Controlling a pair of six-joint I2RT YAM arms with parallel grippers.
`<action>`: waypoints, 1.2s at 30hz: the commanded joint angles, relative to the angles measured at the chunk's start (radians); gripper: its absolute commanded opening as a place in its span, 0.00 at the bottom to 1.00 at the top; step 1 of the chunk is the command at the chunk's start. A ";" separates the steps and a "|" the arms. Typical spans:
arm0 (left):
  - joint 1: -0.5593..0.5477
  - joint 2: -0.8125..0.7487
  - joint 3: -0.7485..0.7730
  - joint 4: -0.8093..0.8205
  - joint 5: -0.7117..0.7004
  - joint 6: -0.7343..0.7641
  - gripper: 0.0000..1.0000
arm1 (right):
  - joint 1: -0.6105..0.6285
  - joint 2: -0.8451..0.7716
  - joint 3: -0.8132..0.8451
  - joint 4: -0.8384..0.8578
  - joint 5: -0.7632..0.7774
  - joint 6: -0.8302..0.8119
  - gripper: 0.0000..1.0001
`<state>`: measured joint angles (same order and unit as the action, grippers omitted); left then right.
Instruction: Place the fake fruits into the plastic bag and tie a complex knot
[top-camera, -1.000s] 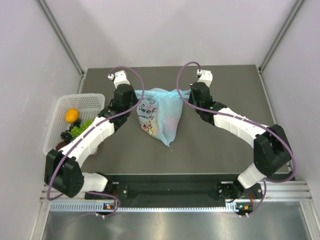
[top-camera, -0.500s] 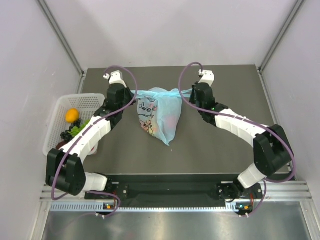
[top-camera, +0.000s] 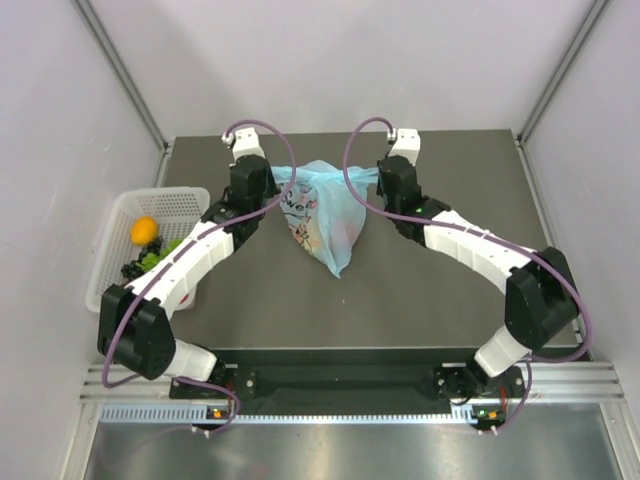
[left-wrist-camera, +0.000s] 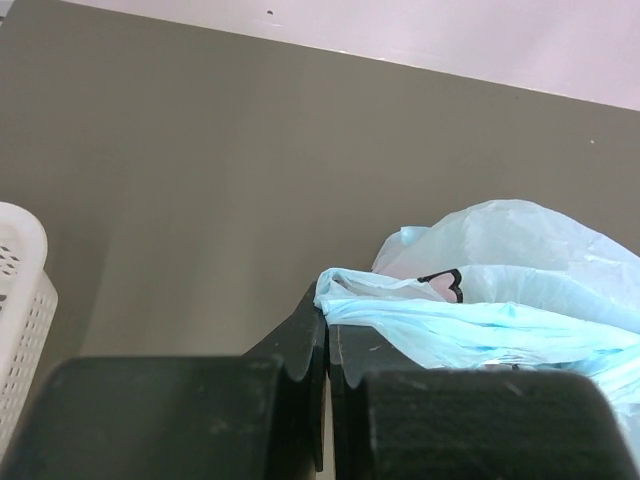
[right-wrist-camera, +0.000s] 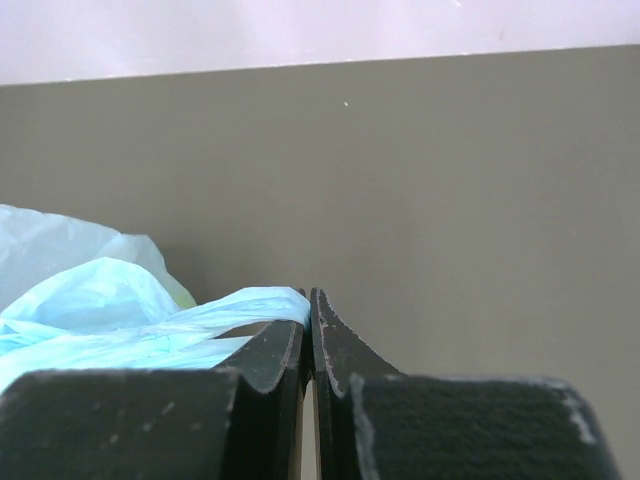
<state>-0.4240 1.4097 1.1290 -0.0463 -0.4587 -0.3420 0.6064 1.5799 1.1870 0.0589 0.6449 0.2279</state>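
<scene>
Top external: plastic bag (top-camera: 325, 225) long axis 12–6 o'clock. L gripper (left-wrist-camera: 325, 312) clamped on handle (left-wrist-camera: 385, 287) at 10, R gripper (right-wrist-camera: 308, 303) clamped at 2. Both equally near.

I count: plastic bag (top-camera: 322, 215) 1, far-centre tabletop (top-camera: 450, 190) | white basket (top-camera: 170, 197) 1, tabletop's left edge | in basket: orange (top-camera: 144, 231) 1, green grapes (top-camera: 160, 258) 1 bunch, dark fruit (top-camera: 131, 270) 1 | bag's contents: uncountable.

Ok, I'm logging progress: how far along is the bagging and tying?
Done: the bag bulges with something pinkish inside. In hand: the left claw and right claw each pinch a handle, stretched apart. Left: an orange and grapes sit in the basket, and no finished knot shows.
</scene>
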 joint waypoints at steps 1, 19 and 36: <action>0.044 -0.008 0.032 -0.012 -0.248 0.084 0.00 | -0.031 0.009 0.017 -0.071 0.248 -0.071 0.00; 0.416 0.000 -0.193 0.037 -0.193 -0.074 0.00 | -0.358 0.025 -0.185 -0.067 0.348 0.067 0.00; 0.519 -0.067 -0.224 0.026 -0.265 -0.066 0.00 | -0.441 -0.031 -0.211 -0.067 0.423 0.088 0.00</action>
<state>-0.1757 1.4086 0.9306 0.0540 -0.0338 -0.5446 0.4755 1.6138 1.0313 0.1864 0.3744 0.4473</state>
